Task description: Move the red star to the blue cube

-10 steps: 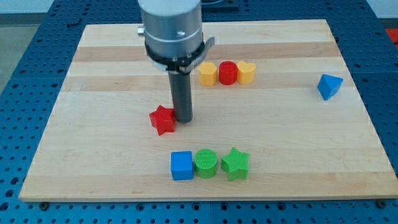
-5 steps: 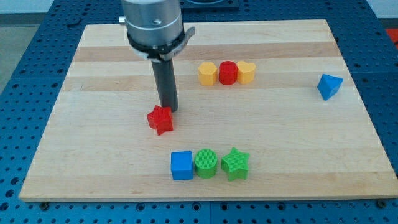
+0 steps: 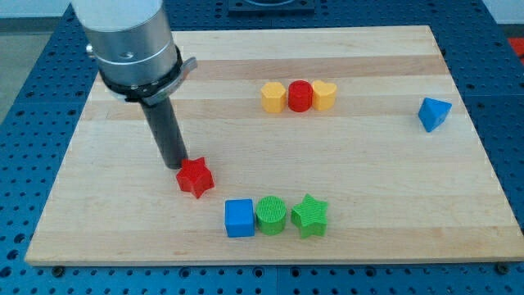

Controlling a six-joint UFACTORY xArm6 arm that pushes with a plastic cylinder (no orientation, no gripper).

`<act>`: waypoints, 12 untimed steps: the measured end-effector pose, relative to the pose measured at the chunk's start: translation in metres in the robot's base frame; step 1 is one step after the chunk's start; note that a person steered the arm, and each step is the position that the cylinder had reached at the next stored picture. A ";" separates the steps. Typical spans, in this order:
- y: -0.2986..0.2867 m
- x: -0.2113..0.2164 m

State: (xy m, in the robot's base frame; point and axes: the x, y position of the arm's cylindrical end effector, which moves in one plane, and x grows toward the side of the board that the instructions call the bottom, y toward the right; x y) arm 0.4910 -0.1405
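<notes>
The red star (image 3: 196, 177) lies on the wooden board, left of centre. My tip (image 3: 174, 165) touches the star's upper left side. The blue cube (image 3: 239, 218) sits below and to the right of the star, a short gap away. The cube is the left end of a row at the view's bottom.
A green cylinder (image 3: 272, 215) and a green star (image 3: 310, 215) stand right of the blue cube. A yellow hexagon block (image 3: 273, 97), a red cylinder (image 3: 300, 96) and a yellow heart block (image 3: 325, 95) form a row near the top. A blue triangular block (image 3: 433, 113) lies at the right.
My tip has swung from the star's right side, over its top, to its upper left. The red star has slid down and left, closer to the blue cube's level.
</notes>
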 end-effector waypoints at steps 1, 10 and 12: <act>-0.005 0.020; 0.080 0.002; 0.074 0.025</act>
